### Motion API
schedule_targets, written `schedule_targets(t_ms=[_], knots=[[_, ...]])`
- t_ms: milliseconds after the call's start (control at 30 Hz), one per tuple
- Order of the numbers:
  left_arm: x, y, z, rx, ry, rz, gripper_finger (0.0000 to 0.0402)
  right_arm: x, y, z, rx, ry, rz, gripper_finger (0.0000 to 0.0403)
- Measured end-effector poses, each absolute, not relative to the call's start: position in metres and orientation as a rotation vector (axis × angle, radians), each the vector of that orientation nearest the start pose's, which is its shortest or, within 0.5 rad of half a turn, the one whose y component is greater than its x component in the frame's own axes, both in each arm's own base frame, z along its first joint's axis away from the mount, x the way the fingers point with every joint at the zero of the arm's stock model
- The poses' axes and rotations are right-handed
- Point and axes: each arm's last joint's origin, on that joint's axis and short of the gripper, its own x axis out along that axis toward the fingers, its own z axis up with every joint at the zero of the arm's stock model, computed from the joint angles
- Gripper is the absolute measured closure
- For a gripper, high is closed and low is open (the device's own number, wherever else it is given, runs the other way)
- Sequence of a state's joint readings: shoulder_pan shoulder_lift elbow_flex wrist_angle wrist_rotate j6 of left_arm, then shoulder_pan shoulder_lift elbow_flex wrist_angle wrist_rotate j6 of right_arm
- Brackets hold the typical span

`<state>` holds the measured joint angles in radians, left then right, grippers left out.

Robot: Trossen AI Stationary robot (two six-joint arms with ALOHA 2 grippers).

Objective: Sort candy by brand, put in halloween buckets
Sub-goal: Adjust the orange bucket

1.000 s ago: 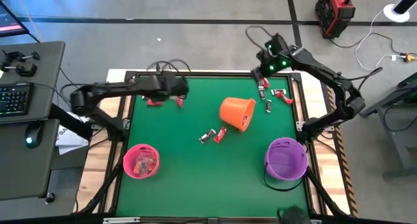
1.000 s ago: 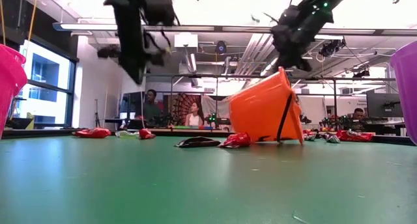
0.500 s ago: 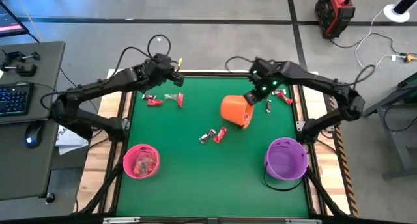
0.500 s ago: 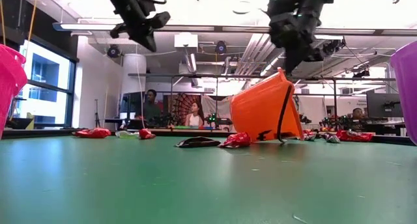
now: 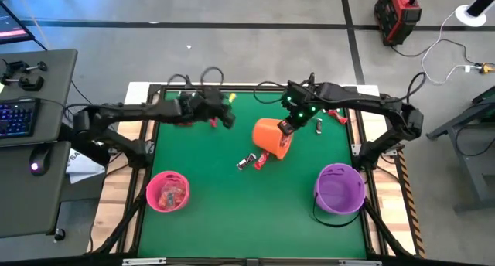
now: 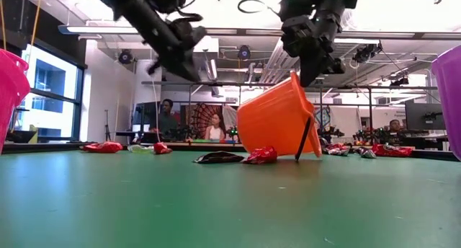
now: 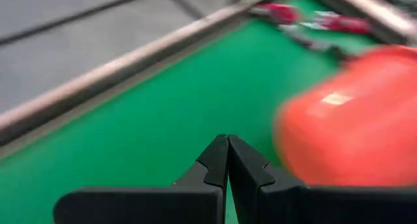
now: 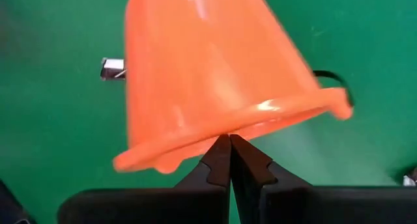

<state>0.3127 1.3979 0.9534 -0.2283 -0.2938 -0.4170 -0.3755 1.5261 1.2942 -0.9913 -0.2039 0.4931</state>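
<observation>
The orange bucket (image 5: pixel 271 138) lies tipped on its side in the middle of the green table, its mouth toward the right edge; it also shows in the low view (image 6: pixel 277 122). My right gripper (image 5: pixel 288 125) is shut at its rim. My left gripper (image 5: pixel 229 119) is shut and empty, above the table just left of the orange bucket. Two candy pieces (image 5: pixel 254 161) lie in front of the bucket. Red pieces (image 5: pixel 214 123) lie at the far left and more candy (image 5: pixel 319 127) at the far right. The pink bucket (image 5: pixel 168 192) holds candy. The purple bucket (image 5: pixel 339 187) stands upright. My right gripper touches the orange bucket's rim (image 8: pixel 260 116) with its shut fingertips. It comes slanting down from the table's far right side. The bucket stays on the table, tilted, its upper rim (image 6: pixel 294 76) raised at the fingers. Whether the rim is pinched, I cannot tell.
The pink bucket stands near the front left and the purple one near the front right. The table's raised frame (image 5: pixel 255 86) runs along the far edge. Open green surface (image 5: pixel 247 219) lies between the two upright buckets.
My right gripper has come from the far right candy toward the table's left and down onto the orange bucket, which has slid left and tipped with its rim higher. My left gripper went toward the far edge, then swung back right toward the orange bucket.
</observation>
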Motion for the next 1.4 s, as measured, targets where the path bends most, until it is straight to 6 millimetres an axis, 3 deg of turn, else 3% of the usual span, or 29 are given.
schedule_targets(t_ms=[300, 433, 633, 933, 1233, 1400], knots=[[0.343, 0.078, 0.193, -0.263, 0.335, 0.461, 0.0401, 0.280, -0.098, 0.276, 0.774, 1.133, -0.431, 0.0403], [0.354, 0.081, 0.180, -0.190, 0.263, 0.469, 0.0401, 0.285, -0.099, 0.268, 0.771, 1.161, -0.433, 0.0403], [0.352, 0.093, 0.167, -0.200, 0.339, 0.475, 0.0401, 0.292, -0.101, 0.268, 0.764, 1.106, -0.424, 0.0403], [0.350, 0.094, 0.161, -0.209, 0.405, 0.451, 0.0401, 0.305, -0.107, 0.280, 0.817, 0.902, -0.334, 0.0403], [0.336, 0.094, 0.141, -0.196, 0.643, 0.525, 0.0401, 0.316, -0.112, 0.290, 0.807, 0.753, -0.289, 0.0403], [0.319, 0.112, 0.153, -0.214, 0.698, 0.640, 0.0401, 0.315, -0.118, 0.290, 0.791, 0.738, -0.294, 0.0403]])
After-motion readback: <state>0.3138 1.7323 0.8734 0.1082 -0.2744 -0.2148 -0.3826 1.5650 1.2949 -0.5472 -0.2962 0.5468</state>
